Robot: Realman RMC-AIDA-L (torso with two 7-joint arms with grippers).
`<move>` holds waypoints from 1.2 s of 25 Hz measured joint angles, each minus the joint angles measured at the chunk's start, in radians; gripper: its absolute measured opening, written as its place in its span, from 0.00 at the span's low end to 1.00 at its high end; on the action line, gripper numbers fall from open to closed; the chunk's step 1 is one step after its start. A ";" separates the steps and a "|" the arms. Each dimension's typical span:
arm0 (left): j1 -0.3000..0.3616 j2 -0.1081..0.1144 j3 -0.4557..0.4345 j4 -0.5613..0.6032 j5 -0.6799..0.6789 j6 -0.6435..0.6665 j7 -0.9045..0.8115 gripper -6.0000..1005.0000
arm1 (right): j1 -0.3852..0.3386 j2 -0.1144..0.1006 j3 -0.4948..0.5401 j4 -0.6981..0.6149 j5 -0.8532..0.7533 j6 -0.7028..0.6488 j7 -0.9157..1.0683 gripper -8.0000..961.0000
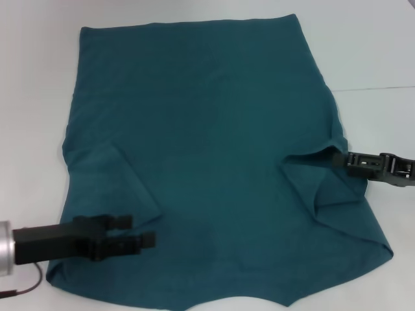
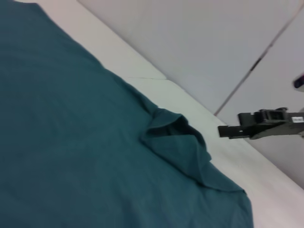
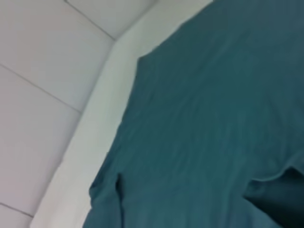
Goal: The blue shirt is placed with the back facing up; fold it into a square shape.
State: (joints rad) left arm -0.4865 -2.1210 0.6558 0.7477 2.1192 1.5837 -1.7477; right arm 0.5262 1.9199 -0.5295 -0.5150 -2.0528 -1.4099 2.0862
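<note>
The blue shirt point(image 1: 207, 149) lies flat on the white table point(image 1: 376, 58), plain side up, both sleeves turned in over its body; the left gripper point(image 1: 139, 232) hovers over the shirt's near left corner, fingers wide open and empty, while the right gripper point(image 1: 337, 159) sits at the shirt's right edge by the folded sleeve, and I cannot tell whether it pinches cloth. The next fold would go best with both edges lifted evenly, keeping sleeves tucked. The head and left wrist views show the right gripper side-on beside the shirt.
</note>
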 joint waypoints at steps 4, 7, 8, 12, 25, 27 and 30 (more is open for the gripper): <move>0.014 0.005 -0.055 0.007 0.028 0.021 -0.002 0.88 | 0.002 0.006 0.001 0.010 0.012 -0.006 -0.057 0.83; 0.024 0.006 -0.074 0.011 0.030 0.028 -0.002 0.87 | 0.003 0.014 0.002 0.011 0.039 -0.014 -0.118 0.80; 0.027 0.006 -0.079 0.012 0.031 0.030 -0.002 0.87 | 0.003 0.017 0.002 0.011 0.053 -0.018 -0.137 0.80; 0.037 0.007 -0.088 0.016 0.032 0.032 -0.003 0.87 | 0.000 0.022 0.002 0.011 0.098 -0.034 -0.185 0.80; 0.079 0.005 -0.140 0.034 0.033 0.014 -0.002 0.87 | 0.013 0.048 0.009 0.011 0.120 0.011 -0.225 0.80; 0.084 0.005 -0.166 0.034 0.043 0.004 -0.002 0.87 | 0.023 0.053 0.001 0.008 0.118 0.002 -0.226 0.80; 0.089 0.007 -0.201 0.034 0.073 -0.008 -0.003 0.87 | 0.036 0.057 -0.016 0.002 0.111 -0.004 -0.234 0.80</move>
State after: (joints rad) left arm -0.3979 -2.1145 0.4551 0.7813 2.1923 1.5761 -1.7504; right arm 0.5622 1.9770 -0.5456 -0.5127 -1.9415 -1.4136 1.8520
